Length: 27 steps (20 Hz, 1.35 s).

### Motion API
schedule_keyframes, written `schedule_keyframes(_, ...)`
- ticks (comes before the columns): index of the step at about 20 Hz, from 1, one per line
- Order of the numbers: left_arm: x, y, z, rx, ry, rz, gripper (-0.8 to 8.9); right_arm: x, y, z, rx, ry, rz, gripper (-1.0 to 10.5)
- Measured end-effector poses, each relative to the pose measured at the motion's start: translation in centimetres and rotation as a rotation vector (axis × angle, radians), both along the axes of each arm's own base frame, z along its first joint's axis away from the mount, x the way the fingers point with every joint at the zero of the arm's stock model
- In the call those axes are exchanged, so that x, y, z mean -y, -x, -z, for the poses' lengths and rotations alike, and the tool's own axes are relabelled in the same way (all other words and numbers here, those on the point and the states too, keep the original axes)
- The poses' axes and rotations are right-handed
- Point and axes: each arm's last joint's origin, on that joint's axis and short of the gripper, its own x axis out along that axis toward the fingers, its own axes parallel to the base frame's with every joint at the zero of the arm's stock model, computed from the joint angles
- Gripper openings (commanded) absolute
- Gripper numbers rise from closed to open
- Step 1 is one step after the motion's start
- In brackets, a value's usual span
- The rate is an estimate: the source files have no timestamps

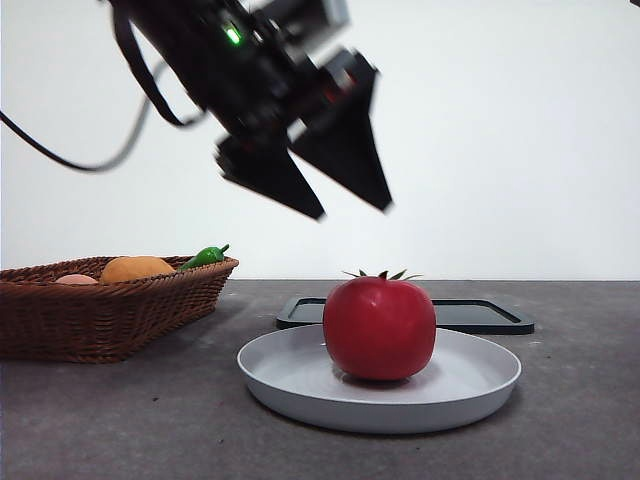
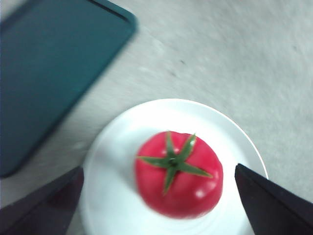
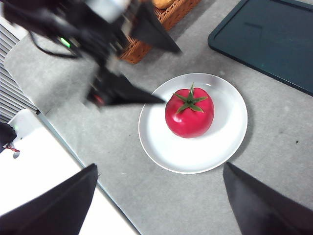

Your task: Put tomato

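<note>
1. I am seeing the tomato (image 1: pixel 380 328) sitting upright on the white plate (image 1: pixel 480 385), roughly at the plate's middle, green stem pointing up.
2. I am watching the left pincer (image 1: pixel 355 210) hanging in the air above the plate, off toward the basket side; its two black jaws are spread wide and holding nothing.
3. From the left wrist, I am looking straight down on the tomato (image 2: pixel 178 174) and the plate (image 2: pixel 117 142), with the two jaws standing well apart on either side and touching neither.
4. I am seeing the right pincer (image 3: pixel 159 200) higher up and back from the plate (image 3: pixel 215 152), jaws wide open and empty; its camera is taking in the tomato (image 3: pixel 189 112) and the left pincer (image 3: pixel 171 73) beside the plate.
5. The plate is resting on the grey worktop (image 1: pixel 580 420).
6. A dark flat tray (image 1: pixel 490 315) is lying just behind the plate, away from the camera in the front view.
7. A wicker basket (image 1: pixel 100 320) is standing to one side of the plate, apart from it, holding an orange fruit (image 1: pixel 137 268) and a green pepper (image 1: pixel 205 256); a paler rounded thing beside them I cannot make out.
</note>
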Motion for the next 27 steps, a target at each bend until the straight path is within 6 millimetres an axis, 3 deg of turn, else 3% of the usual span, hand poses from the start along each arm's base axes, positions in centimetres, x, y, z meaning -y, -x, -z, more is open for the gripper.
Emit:
schedule_keyframes(3, -2.6, 0.7, -3.6, 0.048, 0.088, -0.076, 4.97, 0.0, 0.0, 0.0, 0.0, 0.0, 0.0, 4.1)
schedule_keyframes(8, -8.7, 2.2, -8.5, 0.111, 0.193, -0.257, 4.96, 0.0, 0.0, 0.0, 0.0, 0.0, 0.0, 4.1)
schedule_keyframes(11, -12.5, 3.7, -9.8, 0.075, 0.215, -0.324, 4.96, 0.0, 0.0, 0.0, 0.0, 0.0, 0.0, 4.1)
schedule_keyframes(15, -16.1, 5.8, -10.1, -0.053, 0.24, -0.35, 4.96, 0.0, -0.1, -0.1, 0.015, -0.002, 0.003, 4.1)
schedule_keyframes(21, -17.4, 10.0, -9.8, -0.263, 0.257, -0.242, 4.96, 0.0, -0.1, -0.1, 0.015, -0.002, 0.003, 4.1)
schedule_keyframes(27, -17.4, 11.8, -9.7, -0.333, 0.249, -0.17, 4.96, 0.0, -0.2, -0.1, 0.012, -0.001, 0.003, 4.1)
